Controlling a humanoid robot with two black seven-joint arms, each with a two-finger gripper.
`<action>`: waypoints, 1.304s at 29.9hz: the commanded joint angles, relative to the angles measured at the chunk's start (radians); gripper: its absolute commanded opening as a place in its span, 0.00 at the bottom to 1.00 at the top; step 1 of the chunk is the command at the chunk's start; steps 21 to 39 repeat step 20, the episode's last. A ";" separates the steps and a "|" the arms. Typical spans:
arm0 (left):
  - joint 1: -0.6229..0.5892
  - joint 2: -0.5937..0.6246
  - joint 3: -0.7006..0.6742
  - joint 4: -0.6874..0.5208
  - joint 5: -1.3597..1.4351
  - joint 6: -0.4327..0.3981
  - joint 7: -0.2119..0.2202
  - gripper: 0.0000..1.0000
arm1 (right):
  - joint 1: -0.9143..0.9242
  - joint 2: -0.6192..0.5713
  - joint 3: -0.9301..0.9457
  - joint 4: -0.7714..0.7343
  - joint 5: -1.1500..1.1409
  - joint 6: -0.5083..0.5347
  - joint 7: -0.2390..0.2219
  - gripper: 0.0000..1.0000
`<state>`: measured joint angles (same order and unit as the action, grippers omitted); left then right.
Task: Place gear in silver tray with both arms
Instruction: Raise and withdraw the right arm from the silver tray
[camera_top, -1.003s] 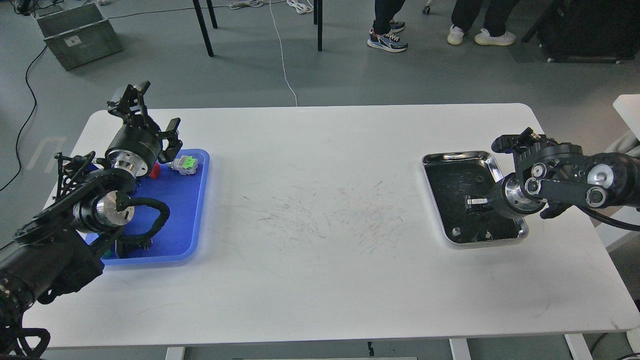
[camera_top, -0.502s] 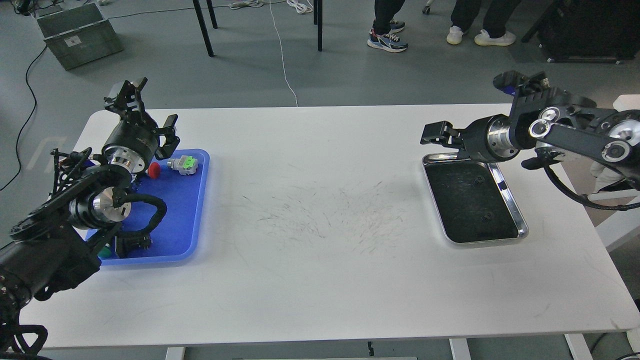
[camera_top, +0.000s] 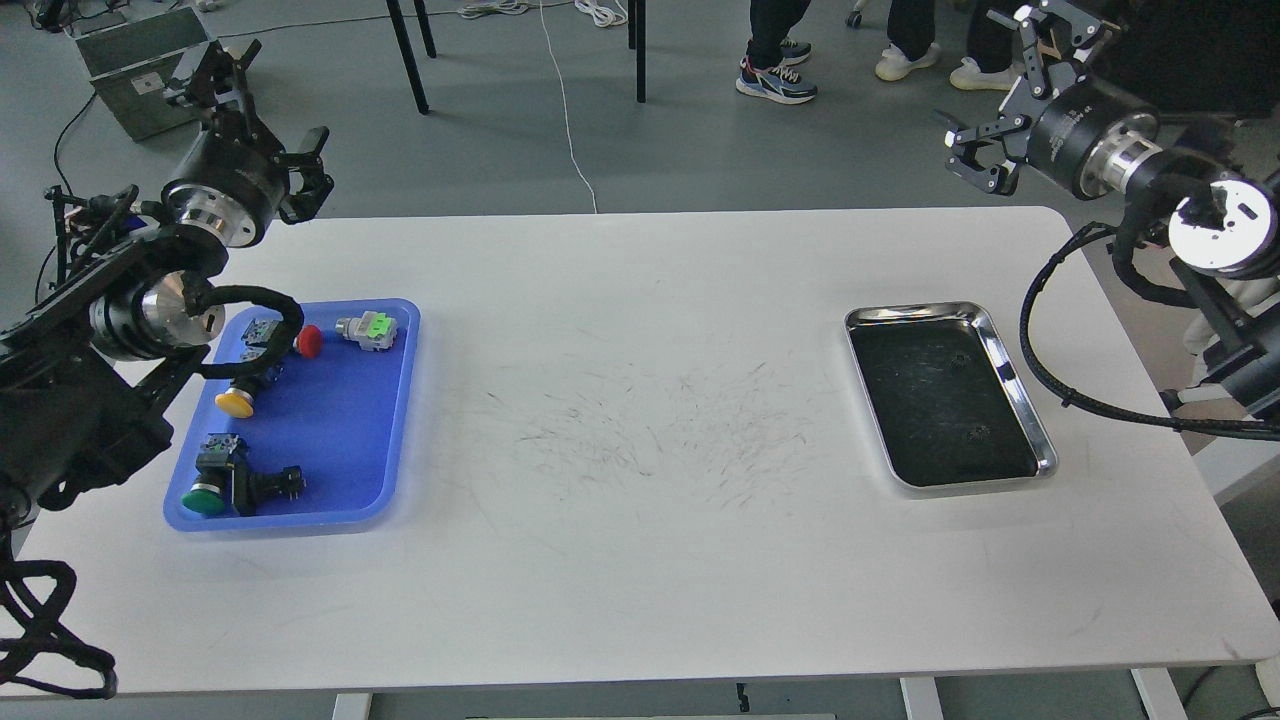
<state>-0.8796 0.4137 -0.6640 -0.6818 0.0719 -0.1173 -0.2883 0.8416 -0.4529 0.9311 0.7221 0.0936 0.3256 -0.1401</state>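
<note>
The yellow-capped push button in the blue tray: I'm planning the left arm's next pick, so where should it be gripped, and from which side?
Grip the dark body behind the yellow-capped push button, not the rounded cap, which looks likely to slip. It lies on its side in the blue plastic tray, so come straight down from above with the left end effector, fingers straddling the body across its width.

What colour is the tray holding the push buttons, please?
Blue: the plastic tray on the table's left, seen in the head view.

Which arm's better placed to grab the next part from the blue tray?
Left. Its gripper hangs open just beyond the blue tray; the right gripper is across the table, past the silver tray.
</note>
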 joint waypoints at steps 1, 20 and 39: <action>-0.015 -0.059 -0.002 0.031 -0.001 -0.039 0.017 0.98 | -0.174 0.075 0.164 0.010 0.061 0.102 0.005 0.97; 0.068 -0.164 -0.131 0.186 -0.057 -0.119 -0.031 0.98 | -0.251 0.120 0.229 0.065 0.061 0.148 0.014 0.99; 0.068 -0.164 -0.131 0.186 -0.057 -0.119 -0.031 0.98 | -0.251 0.120 0.229 0.065 0.061 0.148 0.014 0.99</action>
